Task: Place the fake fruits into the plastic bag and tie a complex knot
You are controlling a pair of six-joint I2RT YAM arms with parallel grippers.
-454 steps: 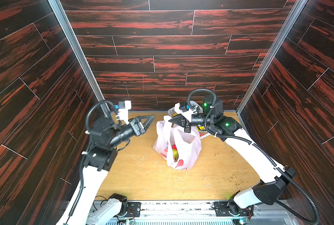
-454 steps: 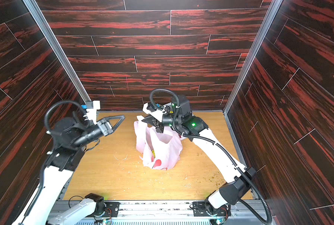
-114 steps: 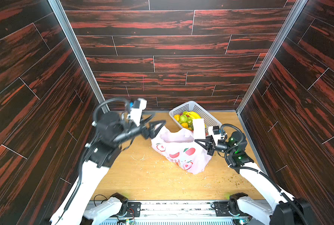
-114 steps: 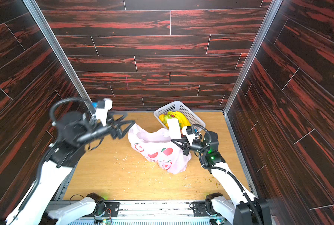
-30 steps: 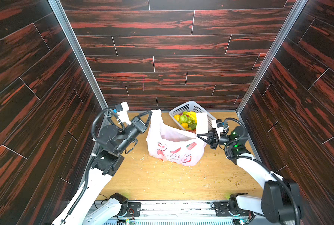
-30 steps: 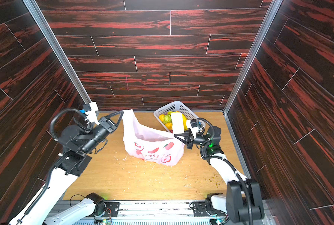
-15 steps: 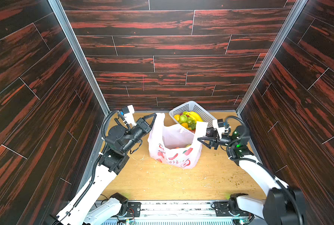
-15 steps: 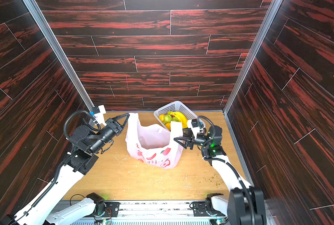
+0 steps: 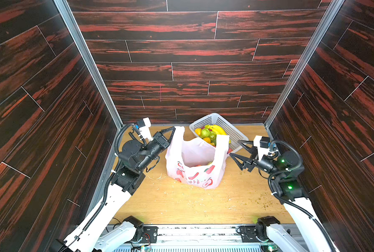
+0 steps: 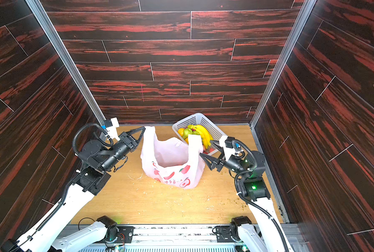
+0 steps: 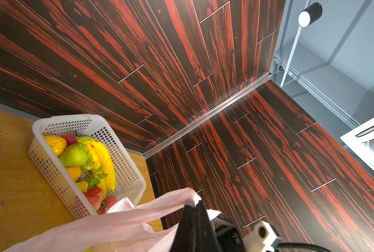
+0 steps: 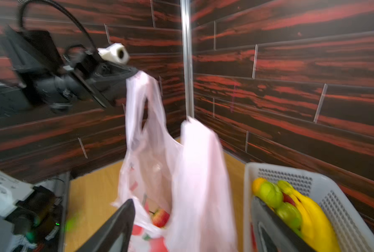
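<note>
1. One plastic bag point(image 9: 194, 174) is standing open in the middle of the counter point(image 9: 181, 205), just in front of one white basket point(image 9: 230, 129). It is showing thin, translucent pale pink, printed with red fruit.
2. Two handles are rising from it, well apart: the left strap point(image 9: 179, 134) and the right strap point(image 9: 222, 144).
3. The left claw point(image 9: 173, 129) is pressing together on the top of the left strap.
4. The right claw point(image 9: 235, 148) is hovering spread wide just beside the right strap.
5. Glossy fake fruits point(image 9: 212, 132) are lying heaped in the basket, too overlapped to count. One red fruit point(image 12: 159, 218) is showing inside the bag.
</note>
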